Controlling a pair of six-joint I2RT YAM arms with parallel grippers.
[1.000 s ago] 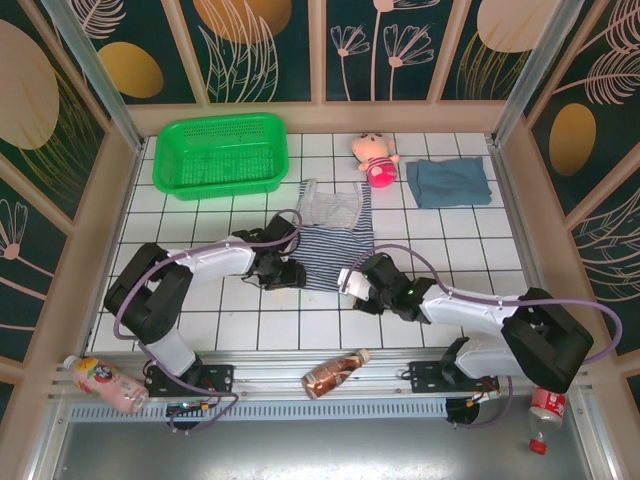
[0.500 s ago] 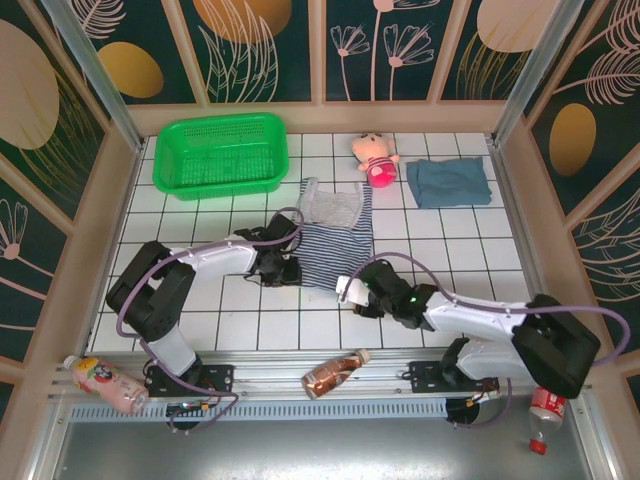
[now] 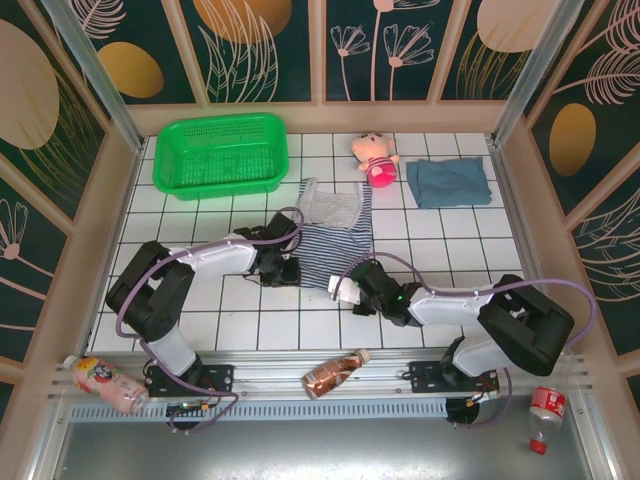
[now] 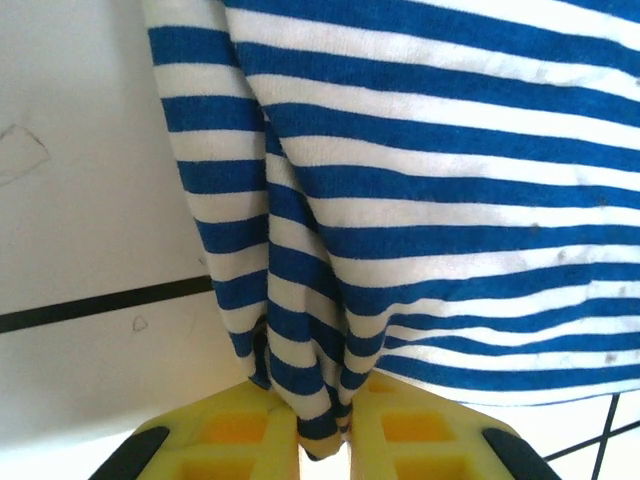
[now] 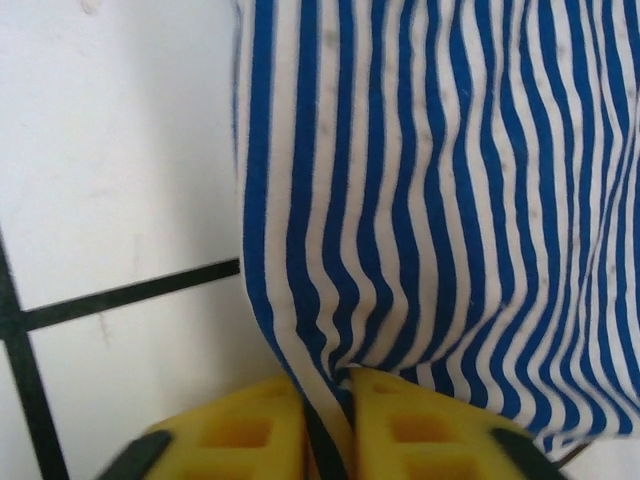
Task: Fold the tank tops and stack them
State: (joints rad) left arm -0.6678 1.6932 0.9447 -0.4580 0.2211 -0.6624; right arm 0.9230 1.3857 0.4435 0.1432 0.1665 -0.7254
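left hand (image 4: 325,442): pinching the striped top (image 4: 420,200);
right hand (image 5: 328,425): pinching the same top;
blue top (image 3: 449,182): folded on the worktop (image 3: 200,305)

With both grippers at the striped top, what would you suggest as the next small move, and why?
Probably raise both a little together to start the fold: the left gripper and the right gripper are each shut on a near-edge corner of the striped tank top, which lies spread out.
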